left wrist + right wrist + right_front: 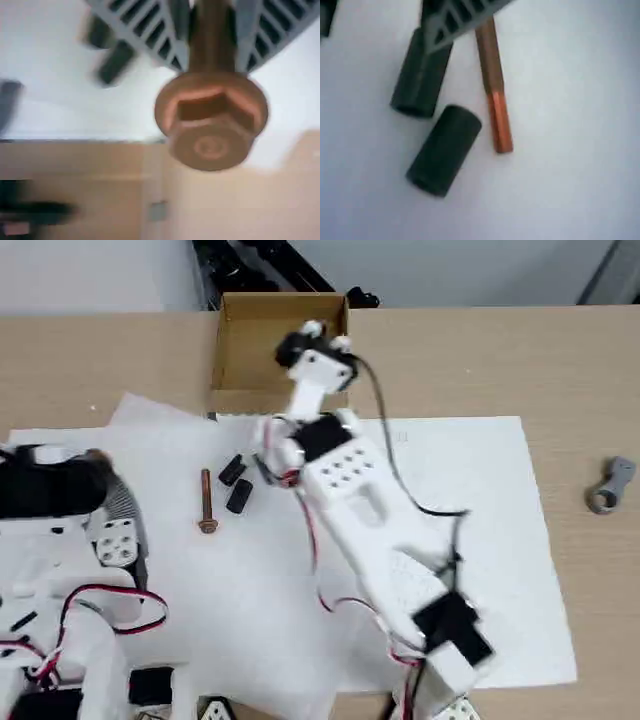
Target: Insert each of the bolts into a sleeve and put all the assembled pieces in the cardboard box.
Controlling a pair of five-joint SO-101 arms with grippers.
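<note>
Copper-coloured and flange-headed, one bolt [212, 120] sits clamped in my left gripper [212, 35], held above the paper with its head end out and no sleeve on it. A second bolt [206, 500] lies loose on the white sheet [480, 490], just beside a black sleeve [232, 470] and the other sleeve [240, 496]. My right gripper [262, 455] hangs close by the pair; whether it is parted or closed I cannot tell. By my reckoning the job is well under way. Some pieces are assembled, and the cardboard box [240, 350], beyond the right gripper past the sheet's far edge, shows them inside where I can see it. My right arm crosses part of the box and crowds the sleeves. A small grey fitting [610, 485] lies on the bare table [580, 370], well away from both grippers.
</note>
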